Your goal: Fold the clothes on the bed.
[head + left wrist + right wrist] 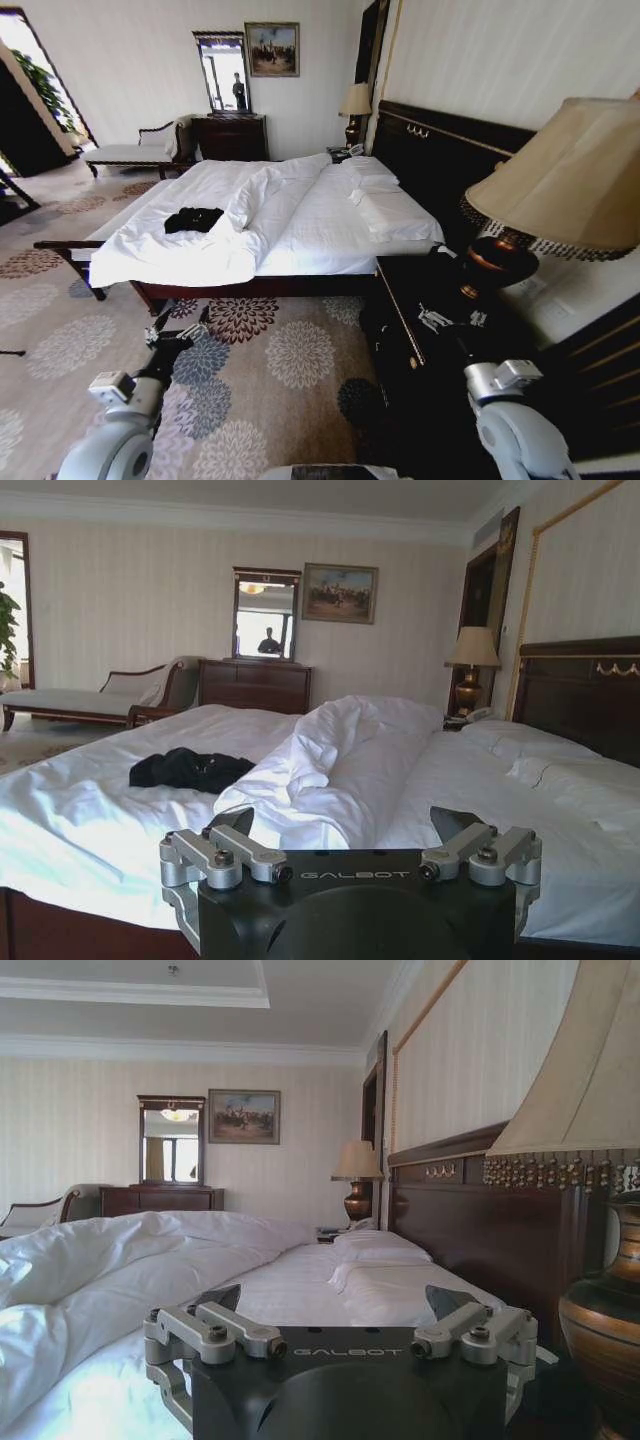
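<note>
The black T-shirt (194, 219) lies crumpled in a small dark heap on the white sheet of the bed (300, 235), on the half toward the robot's left and nearer the foot than the pillows. Just beside it on its right runs the bunched ridge of the white duvet (255, 200), folded back down the middle of the mattress. The heap is a little wider across the bed than along it, though its true long axis cannot be told while it is this rumpled.

Both arms reach forward, the left over the carpet and the right over the nightstand, well apart from the bed. The left tool (176, 333) is the nearer one: the shirt lies ahead of it and slightly to its left, across the near bed edge. Its fingers (234, 823) stand wide and empty. The right tool (335, 1305) is also wide and empty, held by the dark nightstand (420, 320) with its big shaded lamp (560, 180), facing the pillows and the tall headboard (440, 150)

Reaching the shirt probably calls for driving closer first
</note>
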You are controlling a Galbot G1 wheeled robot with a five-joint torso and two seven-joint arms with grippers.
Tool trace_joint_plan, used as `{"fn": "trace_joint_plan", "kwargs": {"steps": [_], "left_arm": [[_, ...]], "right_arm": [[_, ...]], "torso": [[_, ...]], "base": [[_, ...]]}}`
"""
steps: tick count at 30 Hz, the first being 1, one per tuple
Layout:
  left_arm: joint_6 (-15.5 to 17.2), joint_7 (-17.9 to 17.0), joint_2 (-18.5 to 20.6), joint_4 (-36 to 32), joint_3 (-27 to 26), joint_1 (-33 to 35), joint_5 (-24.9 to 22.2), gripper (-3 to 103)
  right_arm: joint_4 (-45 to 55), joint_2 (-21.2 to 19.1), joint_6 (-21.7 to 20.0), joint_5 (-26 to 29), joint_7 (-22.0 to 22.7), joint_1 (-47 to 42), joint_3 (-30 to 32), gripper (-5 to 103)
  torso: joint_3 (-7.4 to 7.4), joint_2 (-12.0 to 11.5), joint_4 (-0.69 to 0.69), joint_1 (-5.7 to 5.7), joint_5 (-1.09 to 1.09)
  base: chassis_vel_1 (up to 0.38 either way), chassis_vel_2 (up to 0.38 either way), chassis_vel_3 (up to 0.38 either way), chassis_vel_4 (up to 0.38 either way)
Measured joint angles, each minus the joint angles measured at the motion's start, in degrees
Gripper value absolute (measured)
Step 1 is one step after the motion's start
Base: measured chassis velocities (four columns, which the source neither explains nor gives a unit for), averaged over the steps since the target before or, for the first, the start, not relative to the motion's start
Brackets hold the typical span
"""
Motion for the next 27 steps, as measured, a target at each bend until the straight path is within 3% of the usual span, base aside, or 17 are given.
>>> {"fn": "trace_joint_plan", "kwargs": {"steps": [27], "left_arm": [[-0.6, 1.2, -2.5, 0.4, 0.4, 1.3, 0.8, 100]], "right_arm": [[-0.8, 1.5, 6.1, -2.7, -4.3, -3.5, 1.0, 100]], "torso": [[0.0, 0.0, 0.0, 0.0, 0.01]], "base": [[0.0, 0.0, 0.0, 0.0]]}}
